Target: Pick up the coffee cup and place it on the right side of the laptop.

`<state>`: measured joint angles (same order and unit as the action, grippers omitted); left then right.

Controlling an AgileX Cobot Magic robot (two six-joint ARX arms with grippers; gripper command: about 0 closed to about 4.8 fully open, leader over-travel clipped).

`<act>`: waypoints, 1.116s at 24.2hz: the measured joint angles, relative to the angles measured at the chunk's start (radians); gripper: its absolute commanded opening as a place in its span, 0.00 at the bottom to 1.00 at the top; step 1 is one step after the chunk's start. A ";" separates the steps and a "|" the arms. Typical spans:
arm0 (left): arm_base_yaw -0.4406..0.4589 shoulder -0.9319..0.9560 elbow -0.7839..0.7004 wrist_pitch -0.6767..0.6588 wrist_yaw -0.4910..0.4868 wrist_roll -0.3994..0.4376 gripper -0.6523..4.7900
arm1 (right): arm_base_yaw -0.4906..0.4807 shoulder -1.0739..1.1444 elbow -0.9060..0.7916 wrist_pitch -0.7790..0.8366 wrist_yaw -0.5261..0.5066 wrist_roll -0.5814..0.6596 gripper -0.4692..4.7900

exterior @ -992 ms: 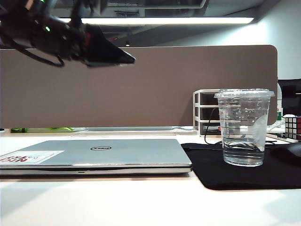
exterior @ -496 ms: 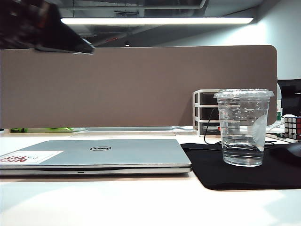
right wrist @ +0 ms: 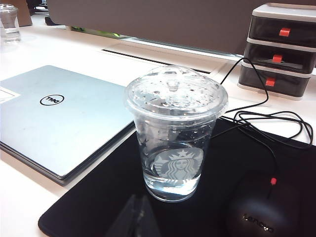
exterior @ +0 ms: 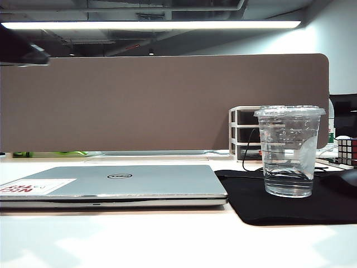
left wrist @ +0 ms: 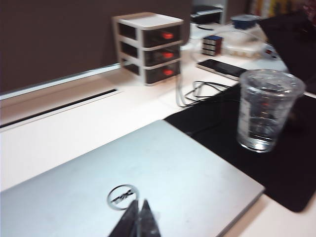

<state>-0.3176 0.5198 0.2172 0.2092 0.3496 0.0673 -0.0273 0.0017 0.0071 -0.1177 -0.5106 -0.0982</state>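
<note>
The coffee cup point(exterior: 289, 151), clear plastic with a flat lid and a little clear liquid, stands upright on the black mat point(exterior: 290, 209), just right of the closed silver Dell laptop point(exterior: 111, 183). My left gripper point(left wrist: 139, 205) is shut and empty, hovering in front of the laptop point(left wrist: 148, 173), short of its logo, well apart from the cup point(left wrist: 266, 111). In the exterior view only its dark tip point(exterior: 46, 57) shows at the upper left edge. My right gripper point(right wrist: 138, 200) is shut and empty, at about cup height, short of the mat point(right wrist: 89, 207) and well back from the cup point(right wrist: 174, 133).
A white drawer unit point(left wrist: 148, 47) stands by the brown partition point(exterior: 167, 100). A black mouse point(right wrist: 261, 210) and its cable point(right wrist: 266, 118) lie on the mat beside the cup. A Rubik's cube point(left wrist: 212, 44) and a phone point(left wrist: 224, 68) sit beyond. Another clear cup point(right wrist: 9, 22) stands far off.
In the exterior view my left gripper has drawn back leftward, from above the laptop's middle to the frame's upper left edge. Cup and laptop have stayed put.
</note>
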 measured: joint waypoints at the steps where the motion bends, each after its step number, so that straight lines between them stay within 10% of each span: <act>1: 0.000 -0.036 -0.014 -0.010 -0.024 -0.014 0.11 | 0.000 0.000 0.000 0.000 -0.002 0.001 0.09; 11: 0.000 -0.467 -0.065 -0.283 -0.271 -0.016 0.11 | 0.000 0.000 0.000 0.005 -0.006 0.012 0.09; 27: 0.001 -0.518 -0.212 -0.138 -0.321 0.026 0.11 | 0.000 0.000 0.000 0.007 0.001 0.008 0.09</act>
<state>-0.3168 0.0021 0.0055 0.0708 0.0284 0.0933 -0.0277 0.0013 0.0071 -0.1104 -0.5098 -0.0906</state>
